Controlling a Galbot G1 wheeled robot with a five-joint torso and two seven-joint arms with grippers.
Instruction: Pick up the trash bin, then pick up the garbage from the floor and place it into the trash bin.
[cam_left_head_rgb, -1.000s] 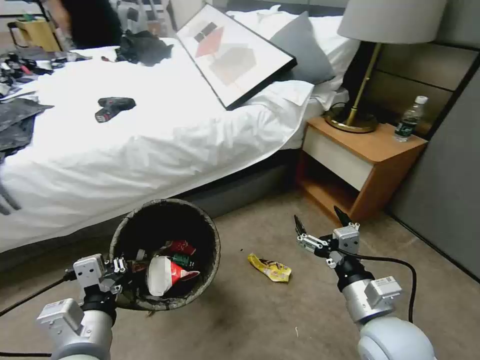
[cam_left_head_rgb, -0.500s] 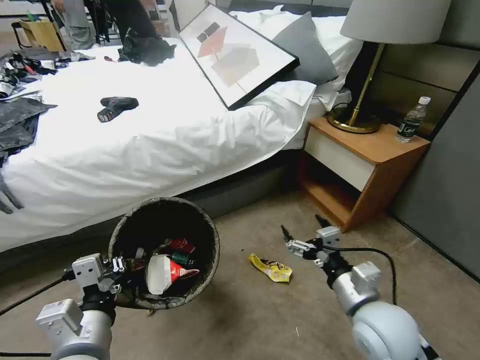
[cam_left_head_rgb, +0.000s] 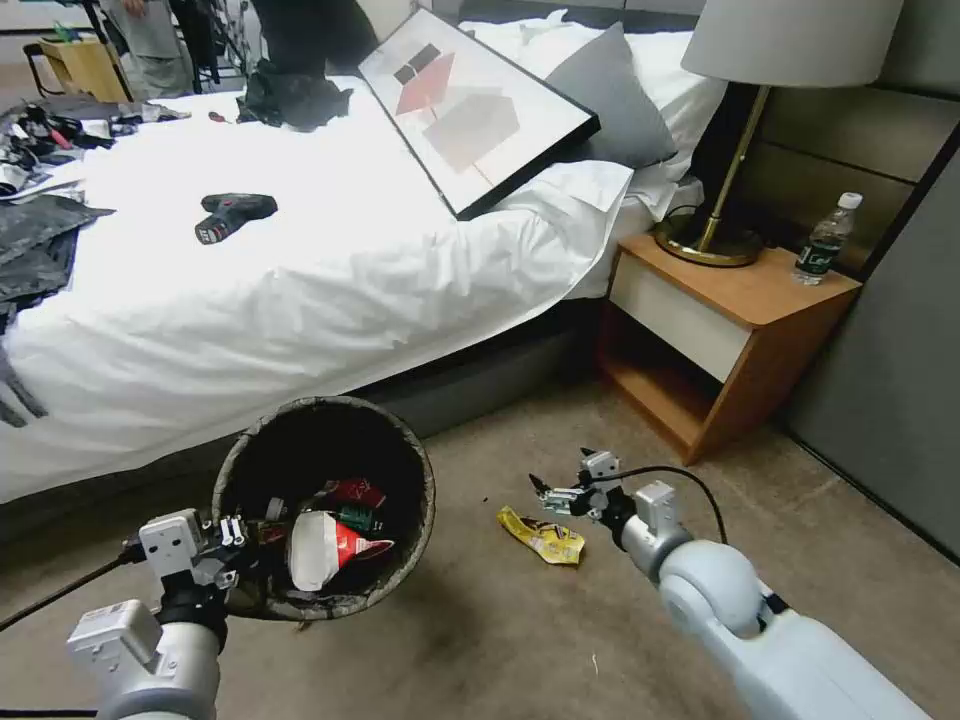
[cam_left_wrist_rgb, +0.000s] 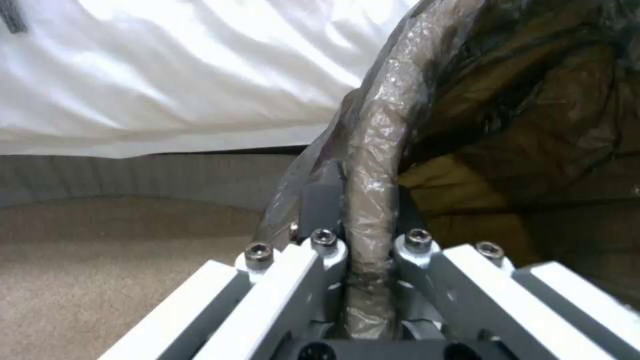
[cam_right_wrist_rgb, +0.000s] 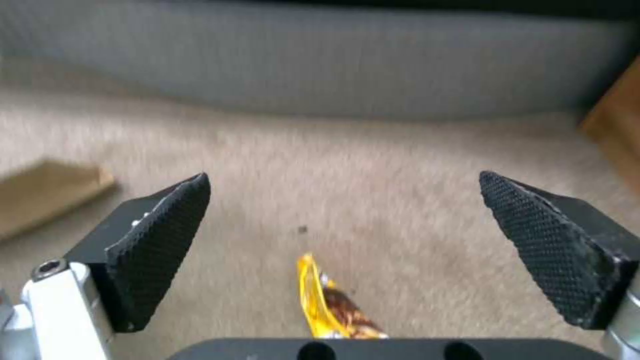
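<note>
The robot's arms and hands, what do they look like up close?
Both arms are silvery grey, rounded tubes with black wrist collars and thin black cables. The left hand has white metal links with small dark screws. The right hand has black wedge-shaped fingertips with a dotted grip texture on silver mounts.

White bed (cam_left_head_rgb: 300, 270) with a framed picture (cam_left_head_rgb: 475, 110) leaning on a grey pillow (cam_left_head_rgb: 615, 95), a drill (cam_left_head_rgb: 232, 215) on the sheet, lamp (cam_left_head_rgb: 745, 120) and water bottle (cam_left_head_rgb: 824, 240) stood on a wooden nightstand (cam_left_head_rgb: 730, 340), beige carpet (cam_left_head_rgb: 500, 640).
</note>
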